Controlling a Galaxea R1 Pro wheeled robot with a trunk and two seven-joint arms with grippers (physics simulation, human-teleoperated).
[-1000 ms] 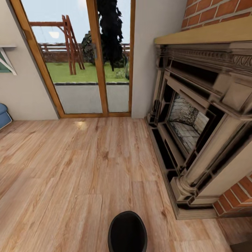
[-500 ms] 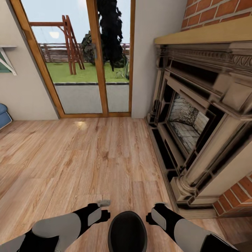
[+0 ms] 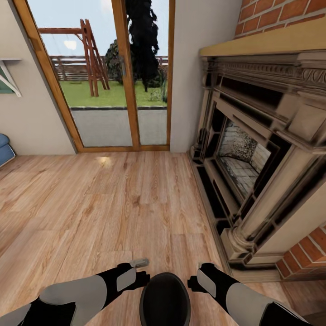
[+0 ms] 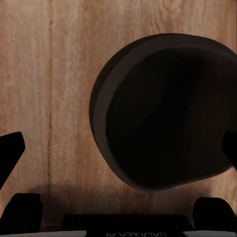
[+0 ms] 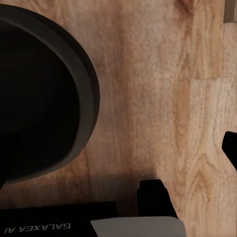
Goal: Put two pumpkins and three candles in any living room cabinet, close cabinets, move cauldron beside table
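Grippers: left gripper [image 3: 141, 270] and right gripper [image 3: 195, 275] hung low over the wood floor [image 3: 113, 203], one at each side of the cauldron [image 3: 165, 299].
Left gripper state: in the left wrist view its dark fingertips [image 4: 9, 153] stood wide apart at the two edges of the picture, so the jaws looked spread and pinched nothing.
Right gripper state: I could not tell; in the right wrist view only one dark fingertip [image 5: 231, 148] showed clearly.
Cauldron place: it stood on the floor directly in front of the robot, between the two arms, at the bottom middle of the head view, mouth upward.
Key relation: the cauldron lay inward from each gripper, to the right of the left one and to the left of the right one. Both were right at its rim, with no clear gap. Neither arm was clearly nearer.
Long axis: the pot was round, so it had no real long axis; its mouth [image 4: 168, 111] only looked oval from the cameras.
Judgement: a grasp from both sides seemed the likely next step, each gripper closing on the rim.
Surroundings: fireplace [image 3: 253, 167] stood to the right, glass door [image 3: 113, 77] ahead.
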